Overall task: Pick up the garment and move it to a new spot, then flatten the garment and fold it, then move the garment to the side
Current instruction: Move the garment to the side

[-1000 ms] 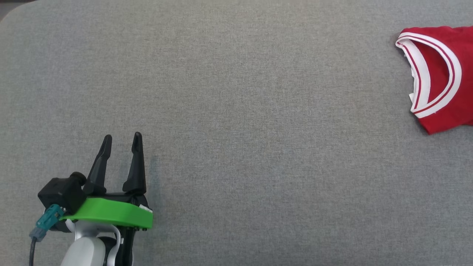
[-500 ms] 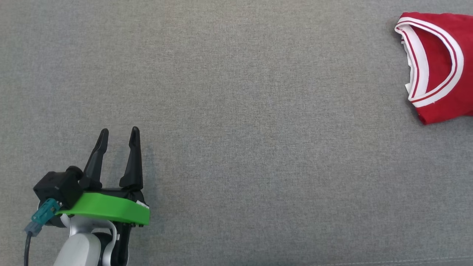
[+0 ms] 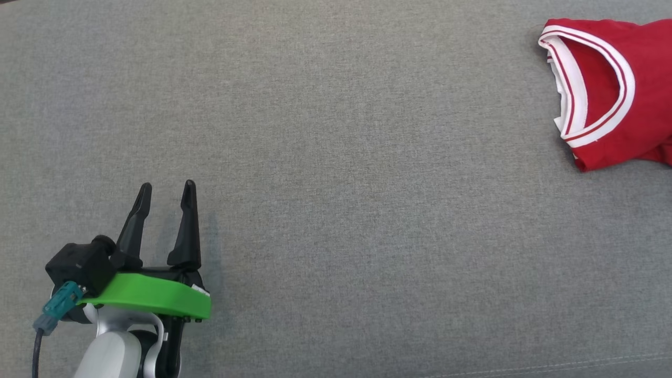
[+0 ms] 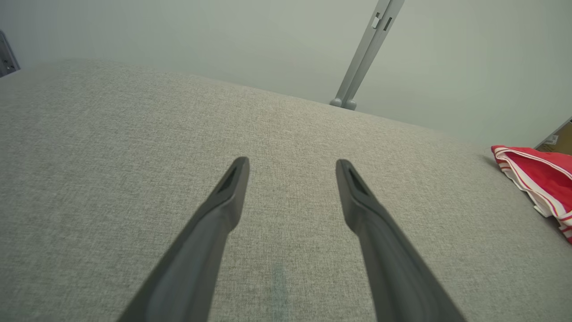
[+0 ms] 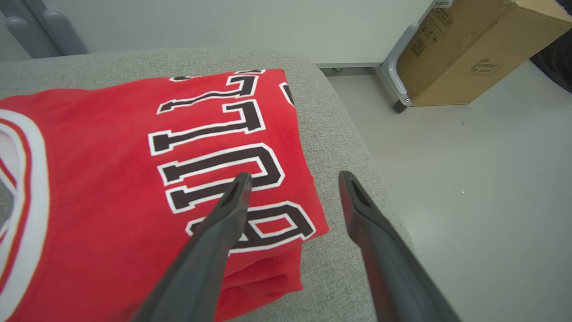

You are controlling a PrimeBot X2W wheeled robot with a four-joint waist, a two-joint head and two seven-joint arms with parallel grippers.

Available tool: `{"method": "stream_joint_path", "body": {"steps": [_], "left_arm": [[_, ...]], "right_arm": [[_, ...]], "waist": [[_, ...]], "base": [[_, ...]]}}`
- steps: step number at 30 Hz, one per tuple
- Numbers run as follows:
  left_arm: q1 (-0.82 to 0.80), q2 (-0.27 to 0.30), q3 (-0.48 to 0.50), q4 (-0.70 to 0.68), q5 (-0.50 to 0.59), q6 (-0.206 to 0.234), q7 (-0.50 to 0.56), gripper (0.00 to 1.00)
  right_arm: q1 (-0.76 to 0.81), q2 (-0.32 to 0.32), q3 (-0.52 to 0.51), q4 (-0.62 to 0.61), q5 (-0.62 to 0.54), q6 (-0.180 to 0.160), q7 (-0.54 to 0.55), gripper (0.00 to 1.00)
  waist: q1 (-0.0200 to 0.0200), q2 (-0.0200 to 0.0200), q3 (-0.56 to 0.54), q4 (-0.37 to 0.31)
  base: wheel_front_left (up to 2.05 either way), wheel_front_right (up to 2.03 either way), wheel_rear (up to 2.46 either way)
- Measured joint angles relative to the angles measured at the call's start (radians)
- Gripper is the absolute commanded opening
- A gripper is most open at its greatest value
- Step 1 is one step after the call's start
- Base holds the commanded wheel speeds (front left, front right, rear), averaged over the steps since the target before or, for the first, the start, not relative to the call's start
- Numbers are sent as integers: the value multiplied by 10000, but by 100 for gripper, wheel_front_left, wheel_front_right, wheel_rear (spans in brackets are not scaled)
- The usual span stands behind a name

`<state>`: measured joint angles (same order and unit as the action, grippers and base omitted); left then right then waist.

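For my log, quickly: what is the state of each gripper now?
Left gripper: open, holding nothing.
Right gripper: open, holding nothing, at the edge of the red garment.

Red garment (image 3: 609,89) — folded, lying flat

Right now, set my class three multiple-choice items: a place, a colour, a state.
1. In the head view, where on the grey fabric surface does the folded red jersey lie? A centre; B upper right; C lower left.
2. What colour is the jersey's lettering? A black, outlined white; B blue; C yellow.
3. How is the left gripper? A shut on the jersey; B shut, empty; C open, empty.
1 B: it lies at that view's upper right edge. 2 A: the right wrist view shows black letters. 3 C: its fingers stand apart over bare fabric.
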<state>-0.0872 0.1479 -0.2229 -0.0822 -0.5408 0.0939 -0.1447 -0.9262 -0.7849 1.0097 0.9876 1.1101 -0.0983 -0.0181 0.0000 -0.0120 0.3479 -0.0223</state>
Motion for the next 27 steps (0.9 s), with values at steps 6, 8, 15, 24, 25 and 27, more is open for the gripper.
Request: {"method": "stream_joint_path", "body": {"steps": [6, 8, 15, 24, 25, 27], "left_arm": [[0, -59, -88, 0, -6, -8, -13, 100], [-1, -105, -144, 12, -19, -35, -42, 100], [-1, -357, -259, 157, -98, -134, -242, 100], [116, -491, -169, 639, -186, -128, -428, 100], [164, -516, -115, 692, -192, -105, -476, 100], [266, -535, -82, 757, -192, -100, -516, 100]], "right_arm": [[-220, 4, 23, -104, -267, -2, -594, 100], [-438, 2, 31, -219, -360, -2, -840, 100], [-1095, 261, 282, -863, -1174, 102, -1889, 100], [-1078, 982, 514, -1733, -1726, 270, -2293, 100], [-1053, 1108, 510, -1854, -1772, 265, -2307, 100], [-888, 1390, 493, -2105, -1789, 259, -2366, 100]], "waist": [[0, 0, -233, -224], [0, 0, -364, -316], [0, 0, -962, -663], [0, 0, -2021, -1151], [0, 0, -2128, -1190], [0, 0, -2343, -1258]], "base": [[0, 0, 0], [0, 0, 0], [0, 0, 0], [0, 0, 0], [0, 0, 0], [0, 0, 0]]}}
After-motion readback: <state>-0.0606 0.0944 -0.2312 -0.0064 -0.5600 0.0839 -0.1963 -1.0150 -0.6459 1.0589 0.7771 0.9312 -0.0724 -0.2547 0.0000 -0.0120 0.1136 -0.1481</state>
